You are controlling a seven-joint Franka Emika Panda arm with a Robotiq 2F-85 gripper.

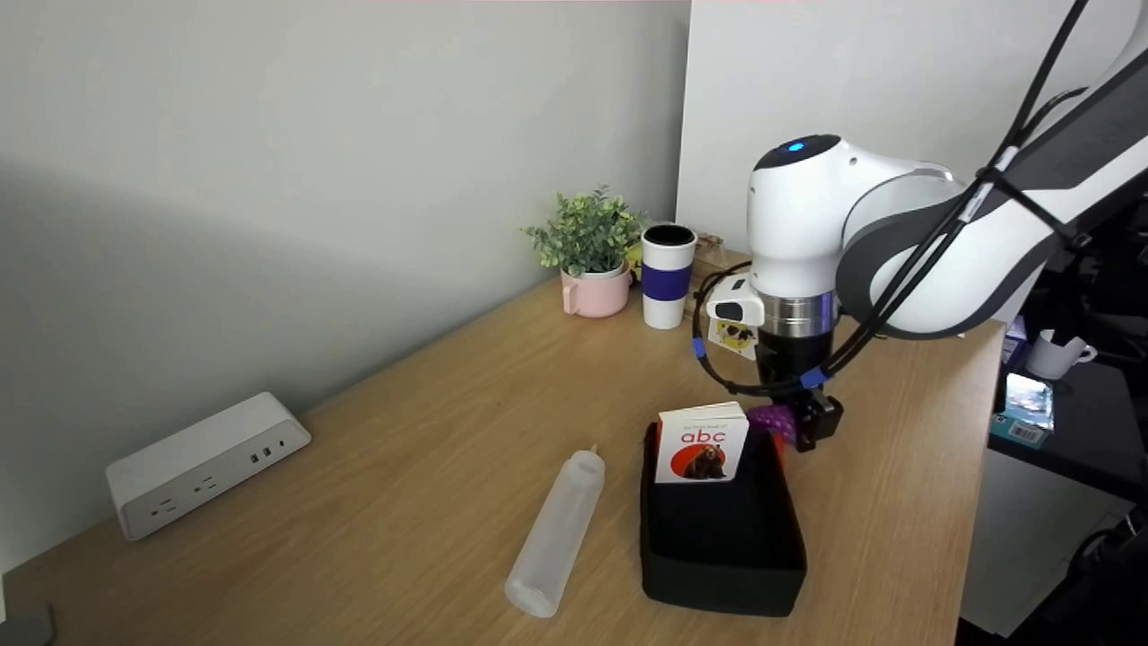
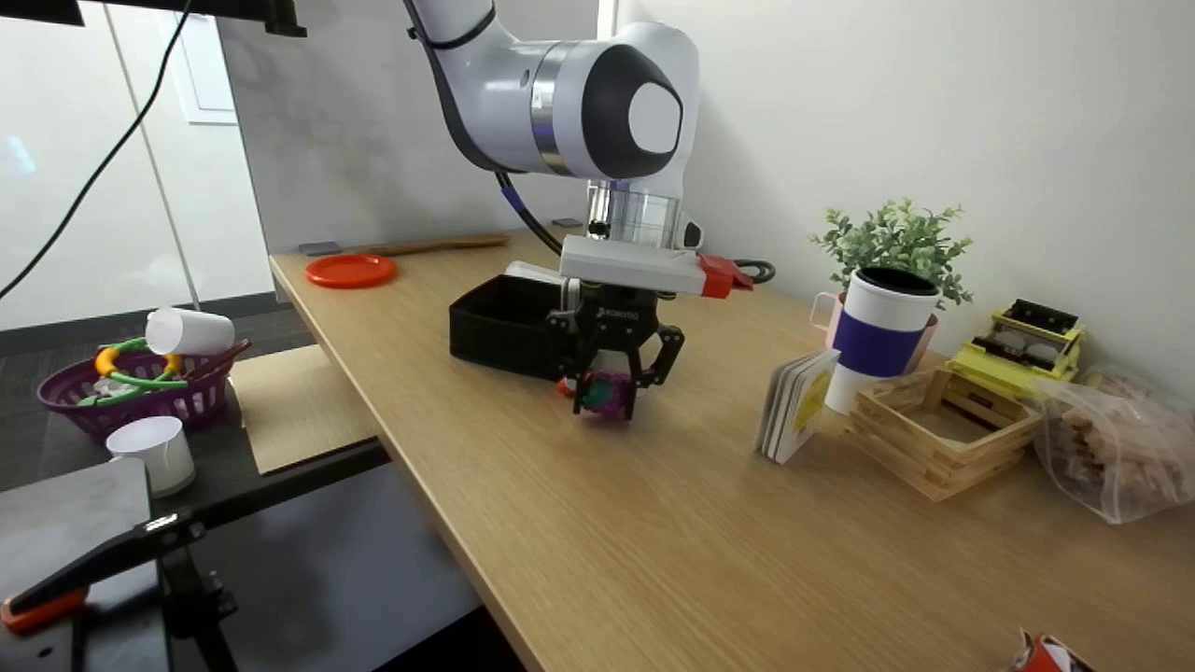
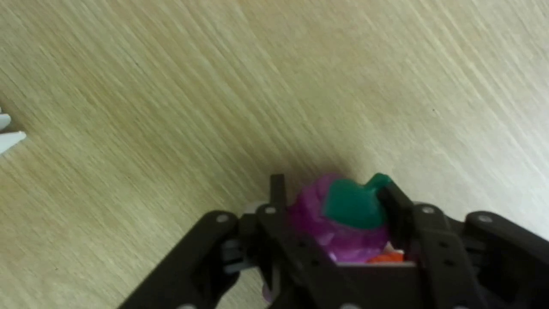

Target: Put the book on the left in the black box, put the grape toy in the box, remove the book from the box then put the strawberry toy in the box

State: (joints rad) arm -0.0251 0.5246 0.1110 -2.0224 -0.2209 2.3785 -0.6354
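Observation:
The grape toy, purple with a green top, is between the gripper's fingers in the wrist view and in an exterior view. My gripper is shut on it, low over the table beside the black box. I cannot tell whether the toy touches the table. The abc book leans inside the black box, its top above the rim. A red thing beside the box, mostly hidden by the gripper and grape toy, may be the strawberry toy. A second book with a cow stands upright on the table.
A clear bottle lies beside the box. A cup with a purple band, a potted plant, a wooden crate and a plastic bag stand near the wall. A red plate lies near the table's edge.

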